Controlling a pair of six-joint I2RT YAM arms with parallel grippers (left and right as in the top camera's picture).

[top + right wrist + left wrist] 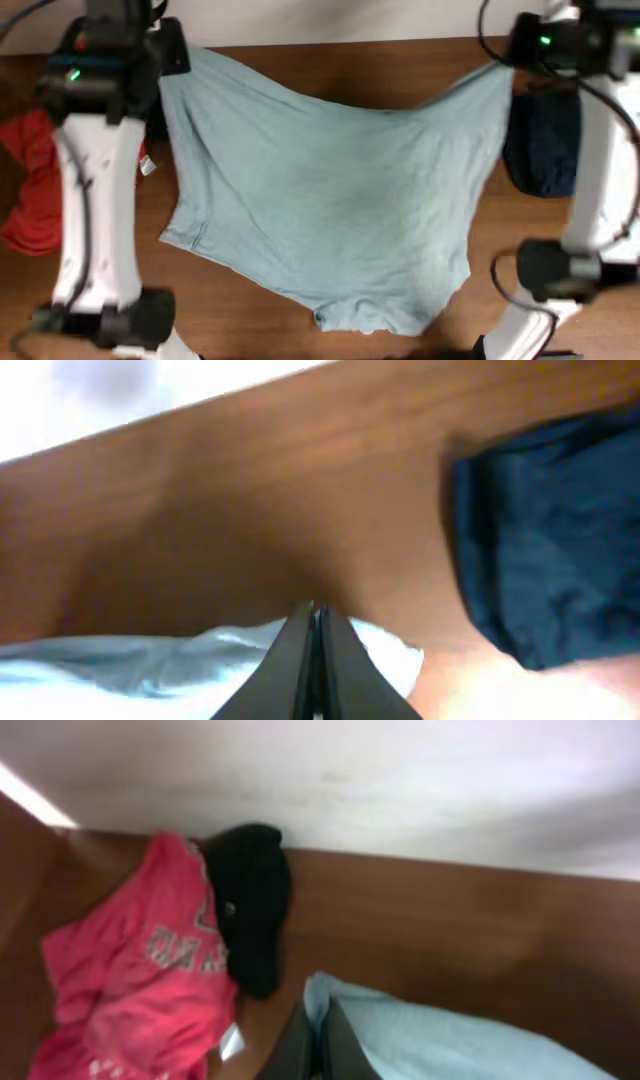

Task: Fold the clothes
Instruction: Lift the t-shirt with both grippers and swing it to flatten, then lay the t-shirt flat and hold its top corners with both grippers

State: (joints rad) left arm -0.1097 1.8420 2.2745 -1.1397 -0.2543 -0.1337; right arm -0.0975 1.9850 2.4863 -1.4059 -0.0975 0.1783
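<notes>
Closest to my right wrist, my right fingers [318, 660] are pressed together on an edge of the pale grey-blue T-shirt [150, 660], with cloth bunching on both sides of them. Beyond lies bare brown table [250, 500], and off to one side a crumpled navy garment [550, 530]. My left fingers [315, 1045] are likewise closed, pinching another corner of the same shirt. Past them a red tee [130, 980] with pale lettering lies heaped on the table, a black garment [250, 900] against it near the white wall [350, 780]. From overhead, the T-shirt spreads across the middle of the table. Its two far corners are drawn up to my fingers, the edge sags between them, and the lower part lies flat and wrinkled. The red tee is at my left, the navy one at my right.
</notes>
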